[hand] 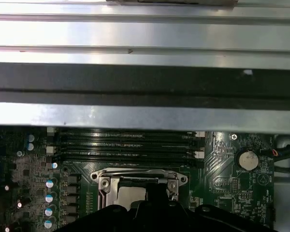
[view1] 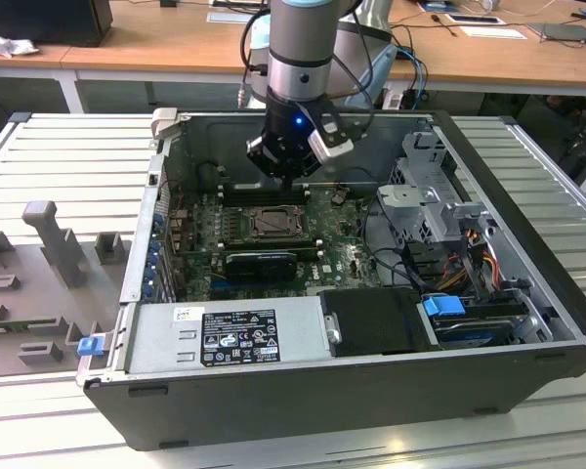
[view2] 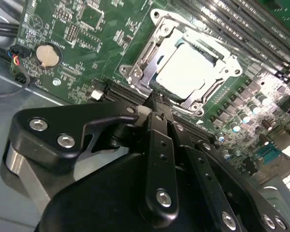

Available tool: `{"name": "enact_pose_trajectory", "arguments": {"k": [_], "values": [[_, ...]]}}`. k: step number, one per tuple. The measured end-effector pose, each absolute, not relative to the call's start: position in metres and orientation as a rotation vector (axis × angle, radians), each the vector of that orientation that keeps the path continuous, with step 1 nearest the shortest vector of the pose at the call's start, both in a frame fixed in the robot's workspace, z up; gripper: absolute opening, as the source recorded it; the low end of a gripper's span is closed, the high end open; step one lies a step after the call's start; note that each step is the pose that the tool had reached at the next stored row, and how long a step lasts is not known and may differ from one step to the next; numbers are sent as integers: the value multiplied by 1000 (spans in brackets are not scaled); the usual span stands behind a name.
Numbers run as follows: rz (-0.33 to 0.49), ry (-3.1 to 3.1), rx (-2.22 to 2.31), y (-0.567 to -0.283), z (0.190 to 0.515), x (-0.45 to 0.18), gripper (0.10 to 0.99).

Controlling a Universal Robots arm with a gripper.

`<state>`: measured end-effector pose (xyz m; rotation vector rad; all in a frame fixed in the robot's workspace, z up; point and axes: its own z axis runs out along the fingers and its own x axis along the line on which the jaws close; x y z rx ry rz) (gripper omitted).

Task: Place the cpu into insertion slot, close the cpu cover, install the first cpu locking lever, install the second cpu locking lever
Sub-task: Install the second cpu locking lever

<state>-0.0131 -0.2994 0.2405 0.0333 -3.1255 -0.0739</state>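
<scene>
1. In the exterior view an open computer case (view1: 146, 293) lies on a ribbed table (view1: 59, 156). The motherboard (view1: 342, 259) sits inside it, and the insertion slot (view1: 272, 224) lies towards that view's left part of the board.
2. The cpu (view2: 186, 71) is already seated in the insertion slot, its pale metal top plain in the second wrist view. That step looks done.
3. The cpu cover (view2: 146, 63) lies flat around the chip as a silvery frame, so closing it also appears finished.
4. Whether either locking lever is latched I cannot tell; that part of the work is probably what remains.
5. The gripper (view1: 291, 176) hangs just above the far edge of the socket, beside the long black memory slots (hand: 125, 145). In the second wrist view its fingers (view2: 160, 140) meet in one narrow tip with nothing between them, so it looks clenched and empty, the tip close to the cover's frame.
</scene>
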Motion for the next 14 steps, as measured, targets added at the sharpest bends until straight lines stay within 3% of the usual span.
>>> {"name": "enact_pose_trajectory", "arguments": {"k": [14], "values": [[-74,-3128,33,-312,248,-13,106]]}}
